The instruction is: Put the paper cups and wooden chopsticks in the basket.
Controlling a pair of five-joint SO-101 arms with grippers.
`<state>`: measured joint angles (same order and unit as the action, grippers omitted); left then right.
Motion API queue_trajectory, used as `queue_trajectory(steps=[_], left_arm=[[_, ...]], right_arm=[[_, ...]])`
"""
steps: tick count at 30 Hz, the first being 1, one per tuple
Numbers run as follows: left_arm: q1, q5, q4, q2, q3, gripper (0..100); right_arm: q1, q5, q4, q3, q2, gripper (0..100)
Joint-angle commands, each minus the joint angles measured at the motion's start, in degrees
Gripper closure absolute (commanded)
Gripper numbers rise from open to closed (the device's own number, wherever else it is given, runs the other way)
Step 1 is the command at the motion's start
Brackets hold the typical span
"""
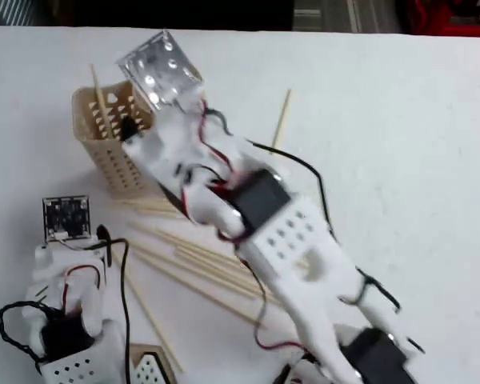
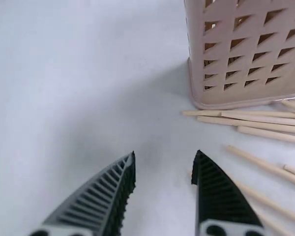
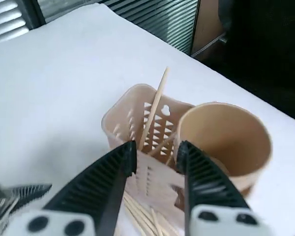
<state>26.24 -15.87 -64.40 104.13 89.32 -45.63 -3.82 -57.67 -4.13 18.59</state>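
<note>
White table (image 1: 400, 120) runs to a far edge at the top of the high view, with dark room beyond it. The right wrist view adds slatted blinds (image 3: 137, 19) past that edge.

Item 1: the basket (image 1: 104, 152) stands upright near the far left of the table. 1 upright chopstick (image 1: 98, 90) leans inside it.

Item 2: the right arm (image 1: 256, 200) crosses the table diagonally and covers the basket's top in the high view. Its wrist view shows what that view hides. The right gripper (image 3: 156, 155) hangs just above the rim with its jaws slightly parted and nothing between them. A paper cup (image 3: 226, 142) is tilted at the basket's right side, mouth up. Whether it sits inside or against the wall cannot be told.

Item 3: the left gripper (image 2: 163, 167) is low over bare table, jaws apart and holding nothing, near the basket's foot.

Item 4: loose chopsticks (image 1: 200, 260) lie scattered flat between the 2 arms, some ends touching the basket's base. A single chopstick (image 1: 282, 118) lies apart beyond the right arm.

Open surface is widest on the right arm's outer side.
</note>
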Motion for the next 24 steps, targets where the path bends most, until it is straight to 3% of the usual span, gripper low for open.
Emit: queue_trajectory(steps=[1,7,12,18,24], left_arm=[[0.22,-0.53,1.14,0.57,-0.18,80],[0.22,-0.53,1.14,0.57,-0.18,80],[0.22,-0.53,1.14,0.57,-0.09,80],[0.22,-0.53,1.14,0.57,-0.09,80],[0.22,-0.53,1.14,0.57,-0.09,80]], right_arm=[[1.01,-3.78,-10.15,-2.29,6.29,85.4],[2.33,-9.76,-31.16,-2.29,7.96,85.4],[7.87,-17.93,-38.37,2.73,7.96,85.4],[12.18,-24.88,-34.86,19.25,7.96,85.1],[16.22,-29.63,-18.33,37.19,7.96,85.0]])
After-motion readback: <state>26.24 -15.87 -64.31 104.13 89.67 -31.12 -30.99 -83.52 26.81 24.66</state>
